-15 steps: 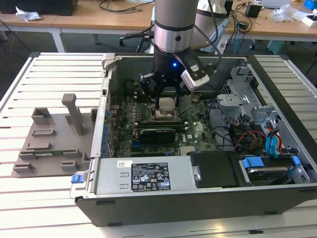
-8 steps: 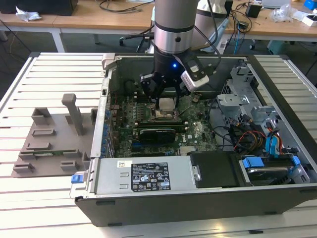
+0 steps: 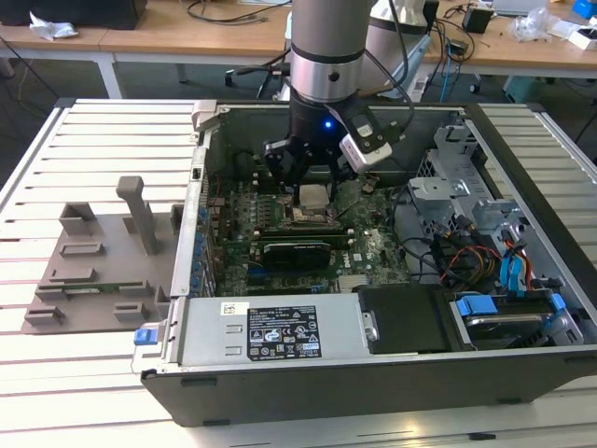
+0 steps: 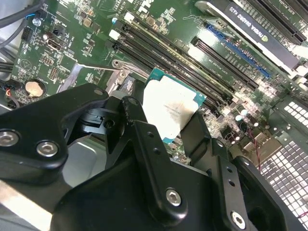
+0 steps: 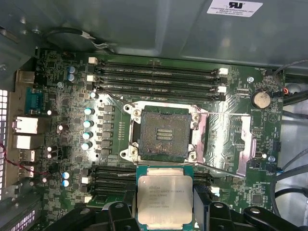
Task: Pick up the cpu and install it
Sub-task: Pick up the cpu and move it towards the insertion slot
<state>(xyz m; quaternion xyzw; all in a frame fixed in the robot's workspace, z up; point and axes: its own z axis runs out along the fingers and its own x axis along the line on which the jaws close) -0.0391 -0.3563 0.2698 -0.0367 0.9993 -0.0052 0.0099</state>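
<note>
The cpu (image 5: 164, 197) is a flat square chip with a silver-grey top and a teal edge, and my gripper (image 5: 164, 210) is shut on it by two opposite sides. It hangs just above the green motherboard, beside the open black socket (image 5: 162, 136), whose metal load plate (image 5: 226, 139) is folded back. In the second wrist view the cpu (image 4: 168, 108) sits between the black fingers (image 4: 132, 115) of the gripper (image 4: 166, 126). In the exterior view the gripper (image 3: 312, 182) reaches down into the open computer case with the cpu (image 3: 312, 196) over the socket area.
Memory slots (image 5: 156, 74) run along both sides of the socket. A graphics card (image 3: 294, 250), the power supply (image 3: 280, 329) and a drive cage with blue tabs (image 3: 508, 280) crowd the case. A grey fixture tray (image 3: 103, 266) lies on the slatted table at the exterior view's left.
</note>
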